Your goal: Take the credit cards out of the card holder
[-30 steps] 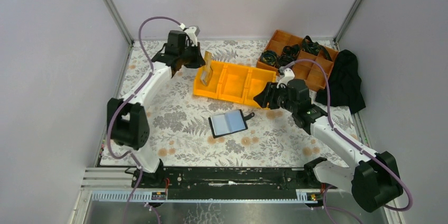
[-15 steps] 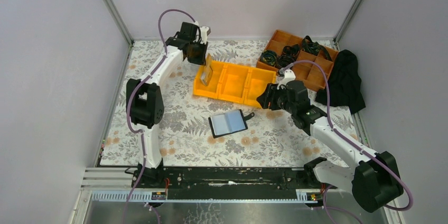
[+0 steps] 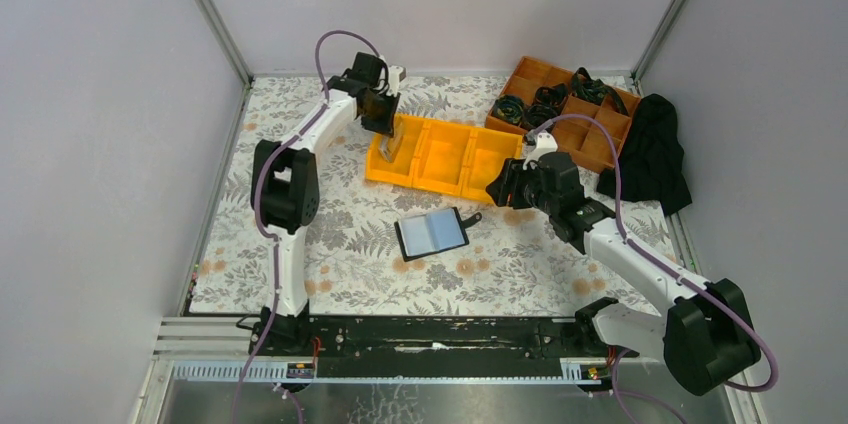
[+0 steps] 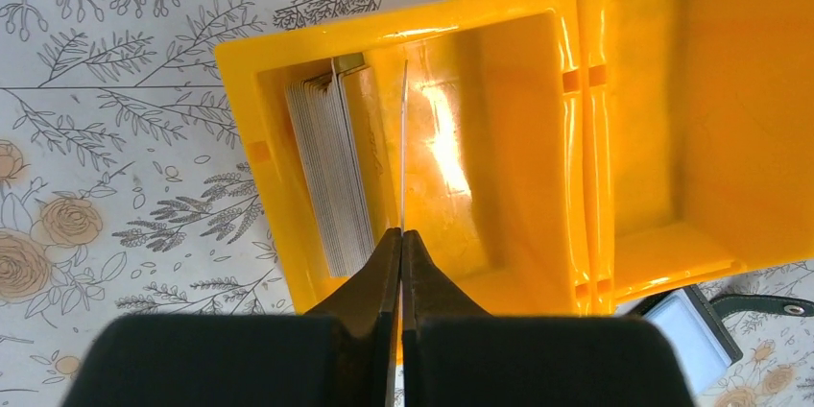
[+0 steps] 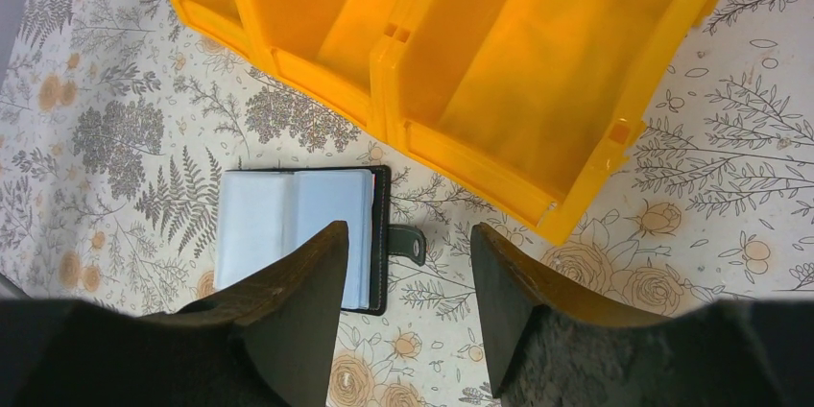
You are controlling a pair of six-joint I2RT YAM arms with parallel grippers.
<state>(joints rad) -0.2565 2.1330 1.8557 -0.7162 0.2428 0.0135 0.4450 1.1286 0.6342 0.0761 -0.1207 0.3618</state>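
Over the last second the left hand (image 3: 384, 116) comes down above the yellow bin (image 3: 470, 162) until it hangs low over the bin's leftmost compartment. Its fingers are pressed together on a single credit card (image 4: 403, 138), which the left wrist view shows edge-on as a thin bright line pointing down into that compartment. A stack of credit cards (image 4: 326, 172) already leans on edge against the compartment's outer wall, just beside the held one (the two do not appear to touch). The card has come lower and nearer the stack, so I judge this the drop-off stage for one more card; letting go looks like the only thing left to do here.

The right hand (image 5: 408, 263) barely shifts over the same second. Its fingers are spread and hold nothing, and it hovers above the worktop (image 3: 330, 234) between the bin's near rim and the card holder (image 3: 432, 234).

The holder itself has not moved. It lies open and flat on the worktop, near the bin but apart from it, with its clear sleeves facing up. Whether any cards remain inside those sleeves I cannot tell from here, so the task may or may not be close to done.
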